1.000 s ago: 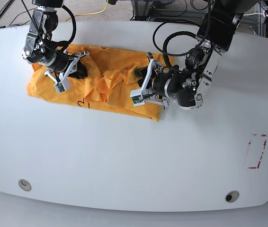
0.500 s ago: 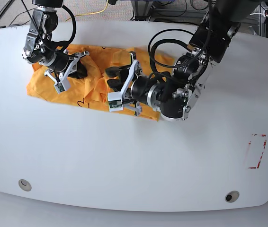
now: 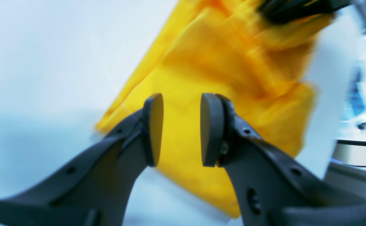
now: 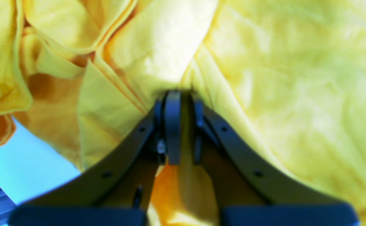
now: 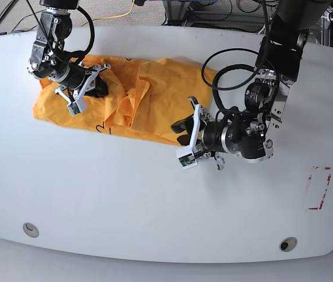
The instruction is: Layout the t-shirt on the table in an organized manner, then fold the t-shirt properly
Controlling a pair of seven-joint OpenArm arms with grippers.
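Currently the desk [image 5: 155, 200] carries the shirt [image 5: 149, 88], crumpled between both claws. Right claw [image 4: 180, 125]: clamped tight on a shirt fold. Left claw [image 3: 181, 130]: parted, gripping nothing, shirt edge just beyond its pads [image 3: 154, 125].

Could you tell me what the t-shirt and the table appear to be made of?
The t-shirt: soft matte woven or knit cloth, probably cotton; it wrinkles and bunches into folds. The table: a hard, smooth white top, perhaps laminate or plastic; faint sheen, rounded edges.
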